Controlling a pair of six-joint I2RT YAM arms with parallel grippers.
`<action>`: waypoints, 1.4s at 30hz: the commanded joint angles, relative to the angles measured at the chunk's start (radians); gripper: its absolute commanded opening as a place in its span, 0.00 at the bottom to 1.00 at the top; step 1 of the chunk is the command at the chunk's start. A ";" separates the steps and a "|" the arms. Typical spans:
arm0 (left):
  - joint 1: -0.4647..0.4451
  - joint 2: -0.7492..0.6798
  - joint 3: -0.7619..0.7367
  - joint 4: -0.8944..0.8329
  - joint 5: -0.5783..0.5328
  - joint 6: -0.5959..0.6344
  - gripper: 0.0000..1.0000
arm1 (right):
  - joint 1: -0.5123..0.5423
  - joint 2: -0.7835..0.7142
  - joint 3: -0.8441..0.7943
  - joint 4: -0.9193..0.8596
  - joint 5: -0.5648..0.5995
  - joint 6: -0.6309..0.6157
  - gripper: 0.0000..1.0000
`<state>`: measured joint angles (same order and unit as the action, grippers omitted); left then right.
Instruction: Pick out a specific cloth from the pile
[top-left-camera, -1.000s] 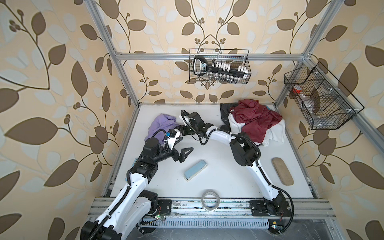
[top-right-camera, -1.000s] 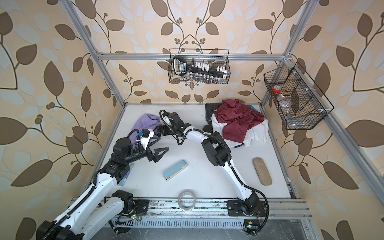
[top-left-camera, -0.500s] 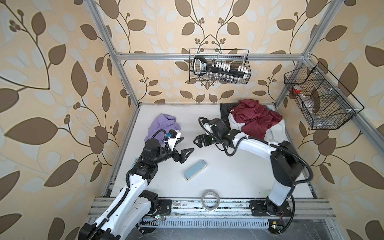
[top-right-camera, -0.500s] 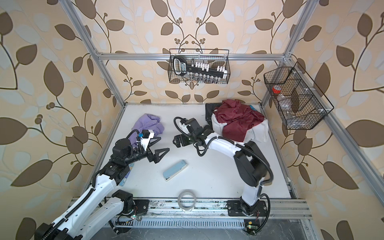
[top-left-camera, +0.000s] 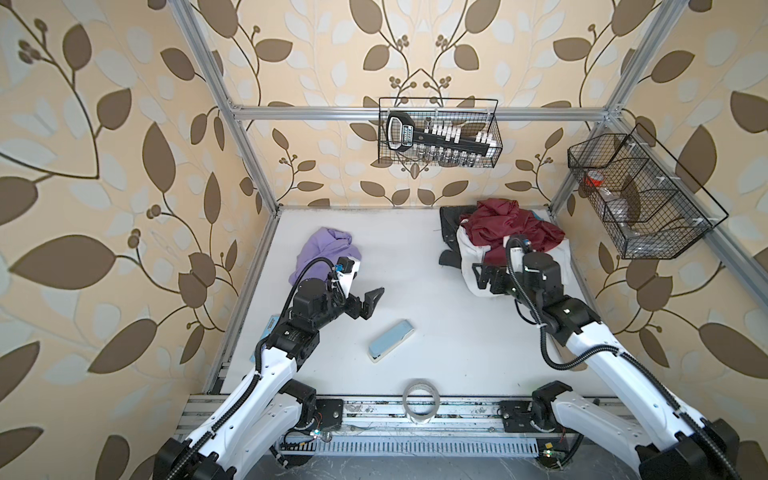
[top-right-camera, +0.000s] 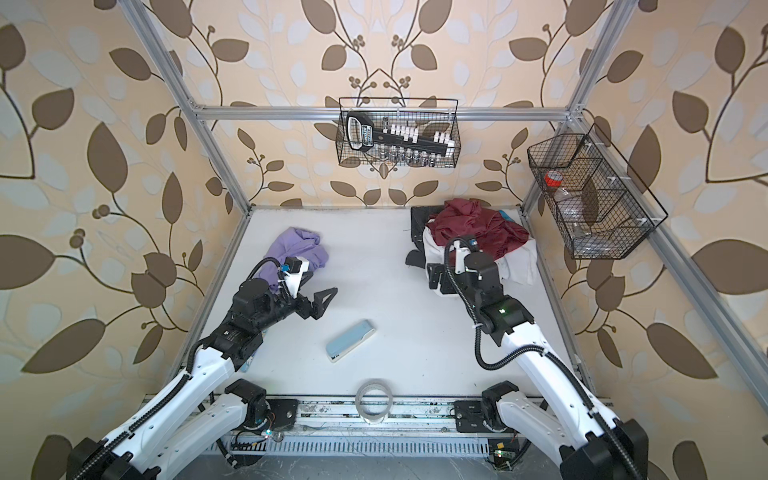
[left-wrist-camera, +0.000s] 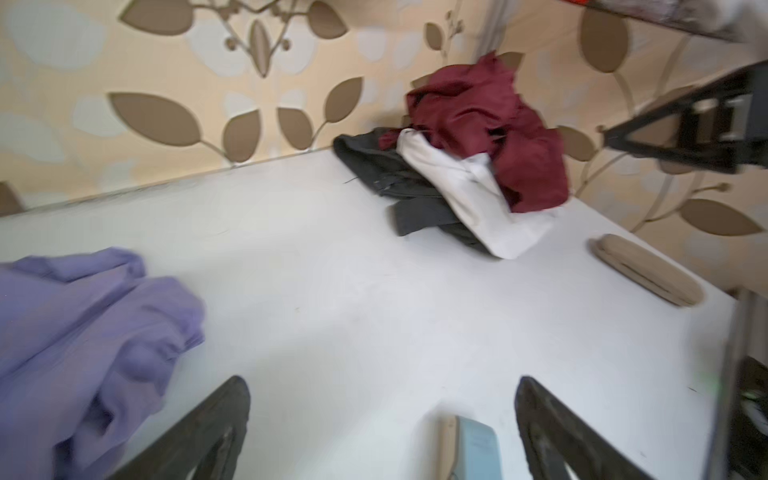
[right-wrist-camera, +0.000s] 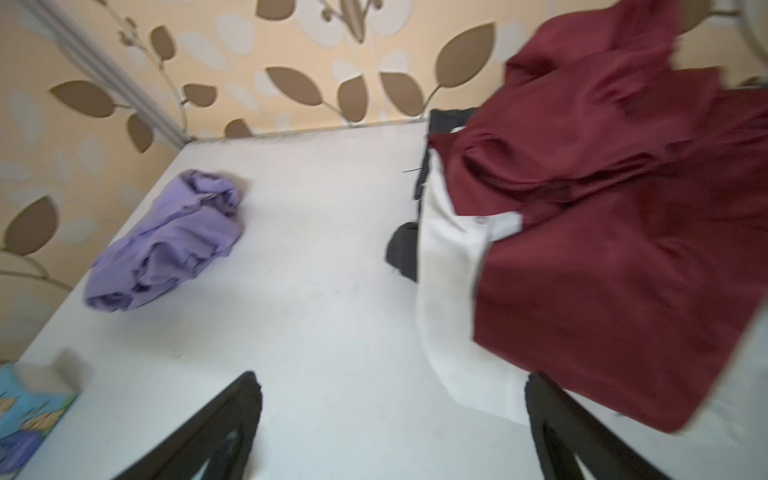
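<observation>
Left wrist view crops cloth (left-wrist-camera: 83, 324); pile (right-wrist-camera: 602, 270) blurred.

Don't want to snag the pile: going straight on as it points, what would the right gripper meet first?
Probably bare white tabletop, between the crumpled lavender cloth and the pile of maroon, white and dark cloths. The right gripper, open, has one finger close to the pile's white edge; depth is unclear.

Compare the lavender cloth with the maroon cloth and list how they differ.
Colour: the lavender cloth is light purple; the maroon cloth is dark red.
Place: the lavender cloth lies alone on the table at back left; the maroon cloth tops the pile at back right, over a white cloth and a black cloth.
Spread: the maroon cloth covers more area than the lavender cloth.
Both are crumpled.
</observation>
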<state>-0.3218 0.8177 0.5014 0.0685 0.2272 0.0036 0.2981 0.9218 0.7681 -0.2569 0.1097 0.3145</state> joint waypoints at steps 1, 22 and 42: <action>0.000 0.066 0.030 -0.003 -0.448 -0.033 0.99 | -0.062 -0.046 -0.098 0.078 0.202 -0.043 1.00; 0.222 0.554 -0.207 0.753 -0.710 -0.101 0.99 | -0.252 0.467 -0.498 1.238 0.320 -0.174 1.00; 0.277 0.683 -0.116 0.677 -0.400 -0.033 0.99 | -0.280 0.572 -0.556 1.427 0.144 -0.221 1.00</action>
<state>-0.0505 1.5021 0.3668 0.7433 -0.2077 -0.0261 0.0212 1.4952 0.2184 1.1381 0.2741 0.1028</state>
